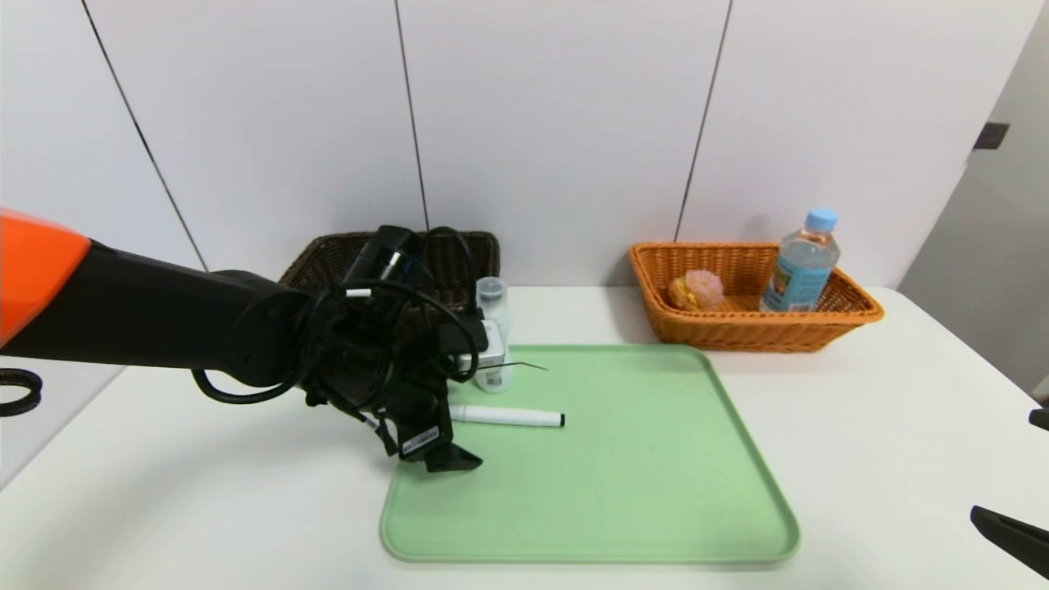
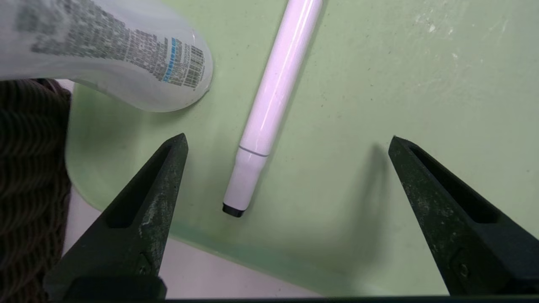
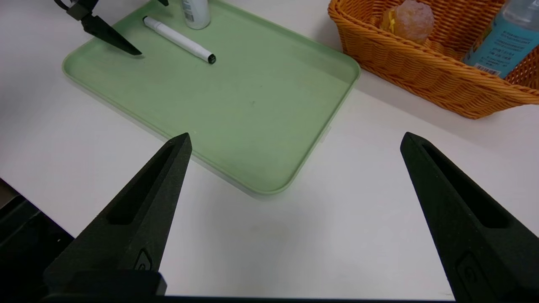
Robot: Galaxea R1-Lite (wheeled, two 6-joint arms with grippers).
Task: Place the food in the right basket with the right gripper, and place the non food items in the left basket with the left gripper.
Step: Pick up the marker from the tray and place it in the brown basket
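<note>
Marker (image 1: 506, 416), lying at centre-left of the head view on the green tray (image 1: 656, 492), awaits pickup: left gripper (image 2: 286, 176) is down around it, fingers apart, and must close; right gripper (image 3: 294, 176) idles open.

White table (image 1: 860, 426) is filling the foreground, matte top, evenly lit with only soft shadows showing. White wall panels (image 1: 557, 123) are standing right behind it, thin dark seams (image 1: 412, 115) running down between them, some slanted. At far right a grey wall section (image 1: 996, 270) is showing, carrying a small dark square fitting (image 1: 991, 136).
</note>
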